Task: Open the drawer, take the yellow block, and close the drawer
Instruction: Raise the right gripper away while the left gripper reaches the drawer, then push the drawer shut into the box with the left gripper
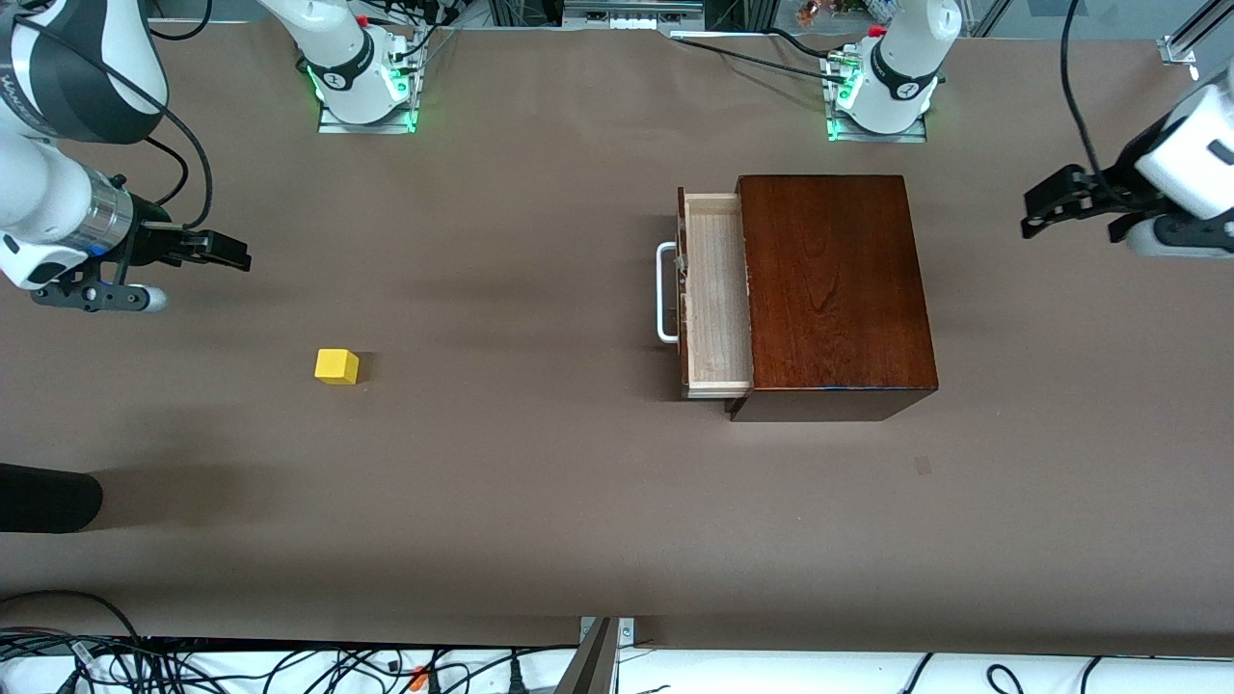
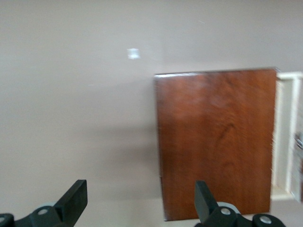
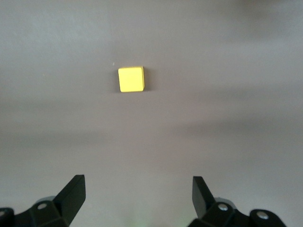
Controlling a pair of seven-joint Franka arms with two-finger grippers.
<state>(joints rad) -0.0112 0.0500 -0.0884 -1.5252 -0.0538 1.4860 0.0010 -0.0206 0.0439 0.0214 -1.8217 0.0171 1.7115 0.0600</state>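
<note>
The drawer [image 1: 718,299] stands pulled out of the reddish-brown wooden box [image 1: 834,289], its white bar handle [image 1: 665,294] toward the right arm's end; the part of the pale tray that shows holds nothing. The yellow block [image 1: 336,366] sits on the bare table well away from the box, toward the right arm's end. My right gripper [image 1: 227,253] hangs open over the table near that end, and its wrist view shows the block [image 3: 130,79] apart from the open gripper [image 3: 137,184]. My left gripper [image 1: 1046,207] is open over the table past the box, which its wrist view shows [image 2: 215,142] beside its own gripper [image 2: 139,189].
The arm bases [image 1: 362,87] stand along the table's edge farthest from the front camera. A dark rounded object [image 1: 48,496] juts in at the right arm's end, nearer the front camera than the block. Cables [image 1: 289,665] lie along the nearest edge.
</note>
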